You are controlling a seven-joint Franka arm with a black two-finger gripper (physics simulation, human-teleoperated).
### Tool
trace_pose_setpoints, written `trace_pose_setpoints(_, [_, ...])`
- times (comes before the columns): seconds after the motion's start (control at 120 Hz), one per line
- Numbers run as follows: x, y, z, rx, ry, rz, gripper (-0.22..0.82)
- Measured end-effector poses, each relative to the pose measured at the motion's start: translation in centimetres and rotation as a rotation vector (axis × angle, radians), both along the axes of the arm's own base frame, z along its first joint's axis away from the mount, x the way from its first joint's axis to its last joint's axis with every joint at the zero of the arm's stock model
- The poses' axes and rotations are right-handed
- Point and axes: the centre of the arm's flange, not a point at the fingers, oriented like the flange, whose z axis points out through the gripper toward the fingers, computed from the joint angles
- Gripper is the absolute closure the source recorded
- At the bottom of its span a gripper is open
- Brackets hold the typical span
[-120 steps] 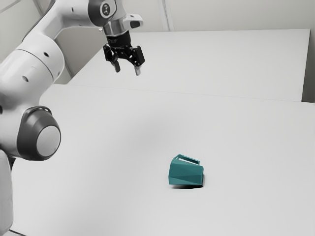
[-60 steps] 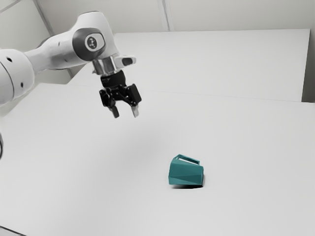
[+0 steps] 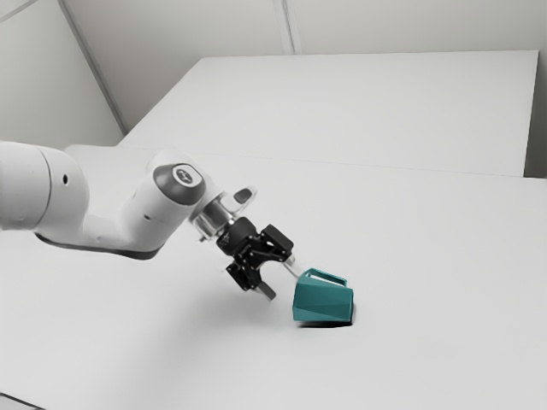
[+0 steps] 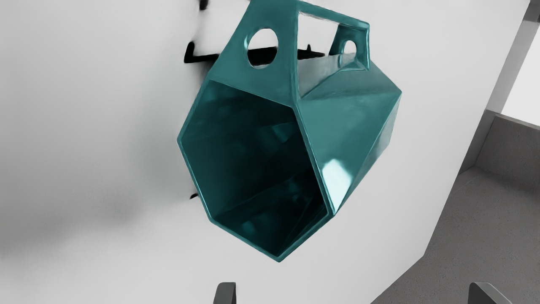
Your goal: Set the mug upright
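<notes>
While the white table (image 3: 427, 239) stretched out beneath us, my arm (image 3: 120, 226) reached in from the exterior view's left, and at its end, tilted, was my gripper (image 3: 285, 285), right up near the mug (image 3: 323, 301)! Down on its side lay that mug, flat out on the table, its dark mouth (image 4: 253, 169) turned toward me. Up top stood the handle (image 3: 328, 275), pierced by a round hole (image 4: 262, 48). And my fingers (image 4: 226, 294)? Spread wide, grasping nothing, the mug ahead of them!

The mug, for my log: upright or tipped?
Tipped: the mug lies on its side, its open mouth facing the gripper rather than up.
</notes>
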Motion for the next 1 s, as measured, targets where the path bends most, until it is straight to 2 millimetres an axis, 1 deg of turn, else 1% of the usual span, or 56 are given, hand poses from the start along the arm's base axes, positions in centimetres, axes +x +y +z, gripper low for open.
trace_pose_setpoints(0.05, [1.4,1.2,-0.5,-0.006,-0.030,0.024,0.00])
trace_pose_setpoints(0.092, [2.1,1.7,-0.8,-0.010,-0.052,0.031,0.00])
trace_pose_setpoints(0.183, [2.7,2.1,-1.2,-0.017,-0.093,0.027,0.00])
trace_pose_setpoints(0.25, [2.9,2.0,-1.4,-0.029,-0.116,0.023,0.00])
trace_pose_setpoints(0.408, [3.1,1.5,-1.9,-0.069,-0.160,0.020,0.00])
trace_pose_setpoints(0.625, [2.6,0.0,-2.2,-0.128,-0.198,0.014,0.00])
trace_pose_setpoints(0.767, [1.8,-0.1,-3.0,-0.148,-0.192,0.014,0.00])
trace_pose_setpoints(0.867, [1.6,-0.2,-3.3,-0.161,-0.193,0.014,0.00])
trace_pose_setpoints(1.0, [1.7,-1.2,-4.9,-0.178,-0.177,0.019,0.00])
